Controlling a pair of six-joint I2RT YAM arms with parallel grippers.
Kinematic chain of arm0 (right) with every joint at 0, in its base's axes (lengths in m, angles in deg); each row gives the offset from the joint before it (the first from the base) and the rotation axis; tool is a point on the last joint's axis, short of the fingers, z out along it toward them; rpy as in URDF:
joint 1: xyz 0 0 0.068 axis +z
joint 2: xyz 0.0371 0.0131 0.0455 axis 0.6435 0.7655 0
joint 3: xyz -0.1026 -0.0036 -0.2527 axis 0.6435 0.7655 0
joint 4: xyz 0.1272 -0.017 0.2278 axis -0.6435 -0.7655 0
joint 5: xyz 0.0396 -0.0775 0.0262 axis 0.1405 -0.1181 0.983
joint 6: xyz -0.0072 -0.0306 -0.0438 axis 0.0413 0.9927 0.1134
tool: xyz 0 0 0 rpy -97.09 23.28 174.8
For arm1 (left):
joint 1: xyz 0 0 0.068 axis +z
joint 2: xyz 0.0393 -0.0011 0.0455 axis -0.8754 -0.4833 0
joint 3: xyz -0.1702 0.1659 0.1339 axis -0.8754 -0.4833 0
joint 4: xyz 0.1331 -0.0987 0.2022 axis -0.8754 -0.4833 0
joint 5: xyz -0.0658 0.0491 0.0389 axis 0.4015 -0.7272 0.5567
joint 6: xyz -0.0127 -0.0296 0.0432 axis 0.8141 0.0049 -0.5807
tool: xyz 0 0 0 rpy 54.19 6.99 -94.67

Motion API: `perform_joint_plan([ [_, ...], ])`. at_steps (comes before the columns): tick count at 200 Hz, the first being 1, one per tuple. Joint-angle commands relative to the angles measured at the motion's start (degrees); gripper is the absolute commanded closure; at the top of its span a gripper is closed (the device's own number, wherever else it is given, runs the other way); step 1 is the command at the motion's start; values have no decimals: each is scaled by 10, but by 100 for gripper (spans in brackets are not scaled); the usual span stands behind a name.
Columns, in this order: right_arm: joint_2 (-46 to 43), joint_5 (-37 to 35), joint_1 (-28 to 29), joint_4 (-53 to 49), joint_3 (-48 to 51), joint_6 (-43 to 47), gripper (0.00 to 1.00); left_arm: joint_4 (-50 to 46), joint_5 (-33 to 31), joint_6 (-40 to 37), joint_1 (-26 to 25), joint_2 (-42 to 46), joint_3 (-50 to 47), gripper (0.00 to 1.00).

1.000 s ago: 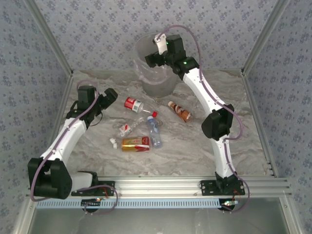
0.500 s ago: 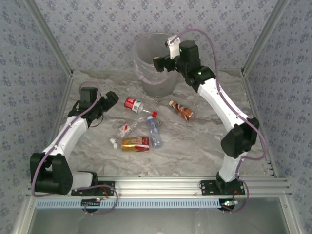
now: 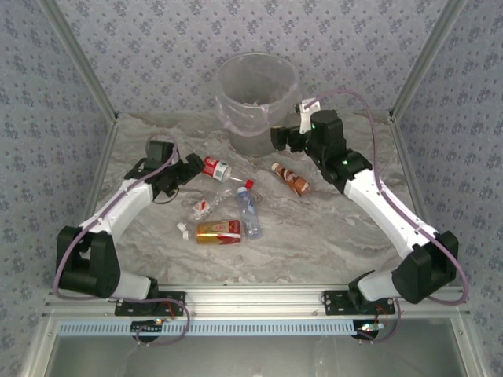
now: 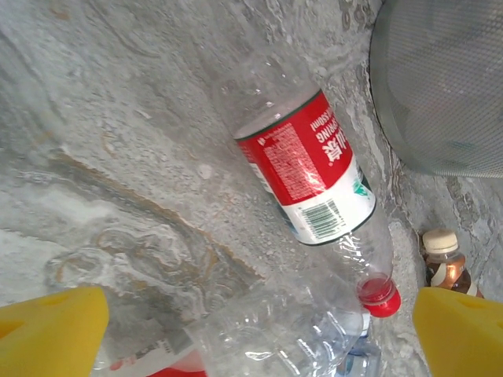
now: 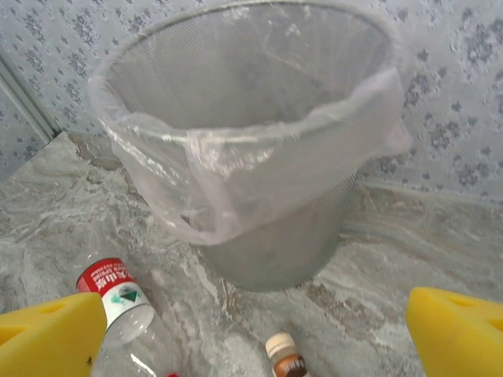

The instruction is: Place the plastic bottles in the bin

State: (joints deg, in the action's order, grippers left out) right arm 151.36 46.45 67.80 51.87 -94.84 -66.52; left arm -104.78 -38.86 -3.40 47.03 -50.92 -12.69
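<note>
We judge that the coming grasp turns on the red-labelled bottle (image 3: pixel 212 166). It lies on its side on the desk (image 3: pixel 314 236), just beside the left tool (image 3: pixel 191 168) at that tool's 3 o'clock in the overhead view. Its long axis runs roughly from 10 to 4 o'clock, neck end toward 4.

The left tool is spread wide and holds nothing. From its wrist camera the bottle runs slantwise ahead of the yellow pads (image 4: pixel 55 330), so we reckon a small wrist turn would set the closing line square across the label.

The left arm is plainly the nearer one for this bottle. The bin (image 3: pixel 251 140) stands at about 1 o'clock from it, near but not touching.

The right tool (image 3: pixel 281 139) is also wide open and empty, beside the bin's wall at its 4 o'clock. The brown bottle (image 3: pixel 292 180) lies near that tool, at about its 5 o'clock, so we judge the right arm is better placed for that one.
</note>
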Motion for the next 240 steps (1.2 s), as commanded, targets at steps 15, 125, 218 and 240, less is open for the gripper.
perform_joint_plan([
  [15,-54,-20,-3,10,36,-43,0,-5,-31,82,-17,-48,38,1],
  [125,-167,24,-1,38,141,-29,0,-21,-66,282,-32,-240,179,1],
  [218,-230,10,-1,11,164,-23,0,-54,-118,363,-41,-340,268,1],
  [240,-232,11,0,5,162,-23,0,-61,-130,371,-47,-356,281,1],
])
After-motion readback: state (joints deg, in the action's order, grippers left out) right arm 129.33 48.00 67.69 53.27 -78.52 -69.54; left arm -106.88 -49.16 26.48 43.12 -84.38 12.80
